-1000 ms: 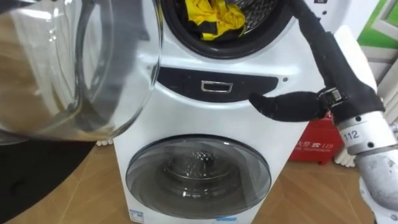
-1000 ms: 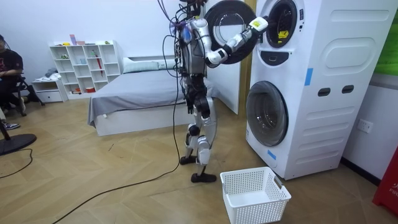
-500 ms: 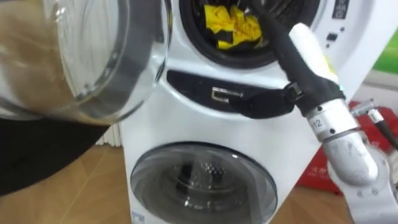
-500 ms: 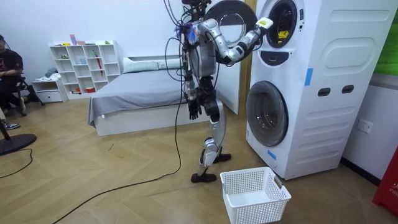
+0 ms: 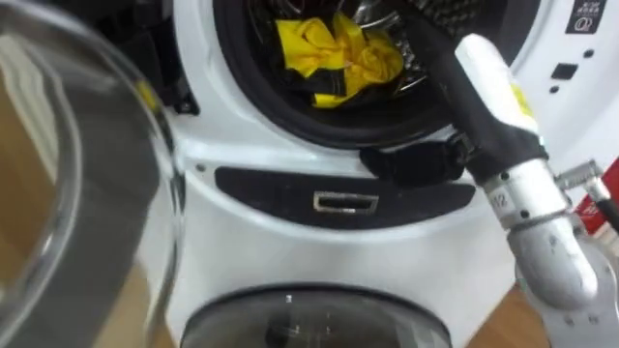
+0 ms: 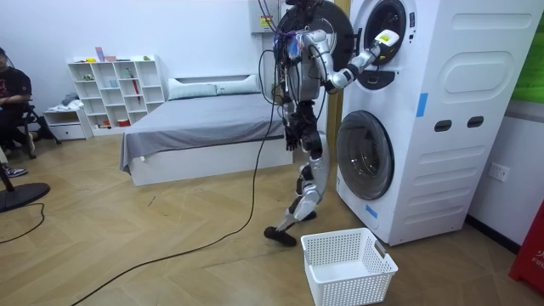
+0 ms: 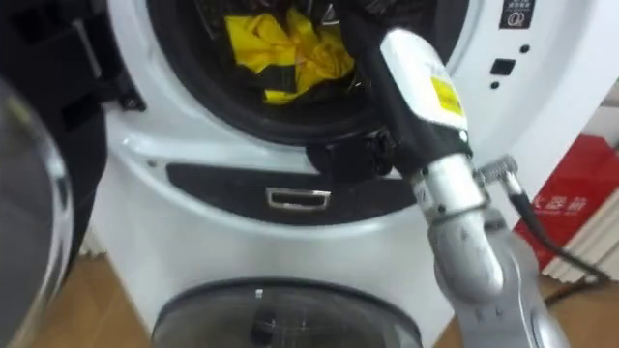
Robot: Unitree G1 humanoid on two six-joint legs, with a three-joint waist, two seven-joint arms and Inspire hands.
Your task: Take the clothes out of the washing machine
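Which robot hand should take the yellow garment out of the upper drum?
Right. The right robot hand reaches into the opening of the upper drum, close beside the yellow garment. The left robot hand hangs low by the robot's hip, far from the drum.

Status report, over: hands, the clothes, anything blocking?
Right hand open, fingers inside upper drum beside yellow cloth, not gripping. Left hand hangs at side. Door swung open, clear.

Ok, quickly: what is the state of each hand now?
Left hand: open, hanging by the hip.
Right hand: open, reaching inside the upper drum.
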